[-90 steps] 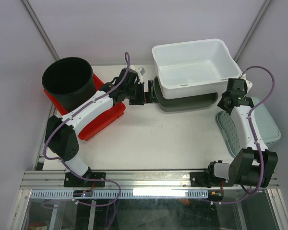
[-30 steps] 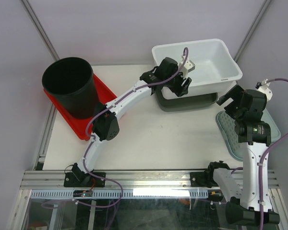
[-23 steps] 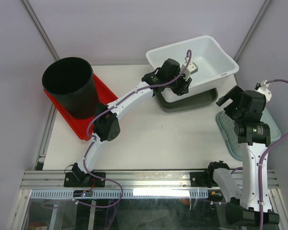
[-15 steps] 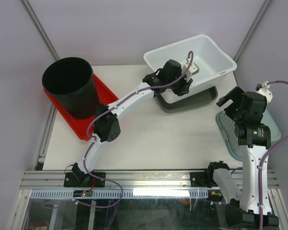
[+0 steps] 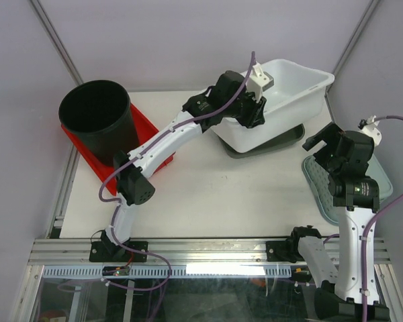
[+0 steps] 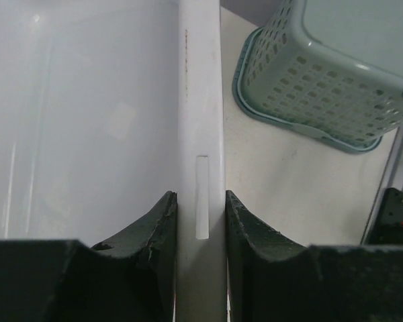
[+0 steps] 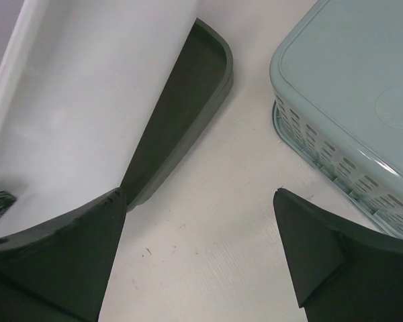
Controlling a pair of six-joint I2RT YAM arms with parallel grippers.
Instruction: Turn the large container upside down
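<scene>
The large container (image 5: 292, 94) looks like light, stiff, slippery plastic, best taken at the rim (image 6: 200, 100), which the left hand (image 6: 199, 204) pinches; the right hand (image 7: 198, 194) is spread.

Top view looks down from behind — close wrist views share white container (image 6: 87, 100) and teal basket (image 6: 336, 67)

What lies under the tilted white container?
A dark green tray lies under the white container. Only the tray's near edge and right end show. The rest is covered by the container, so anything lying on it cannot be seen.
</scene>
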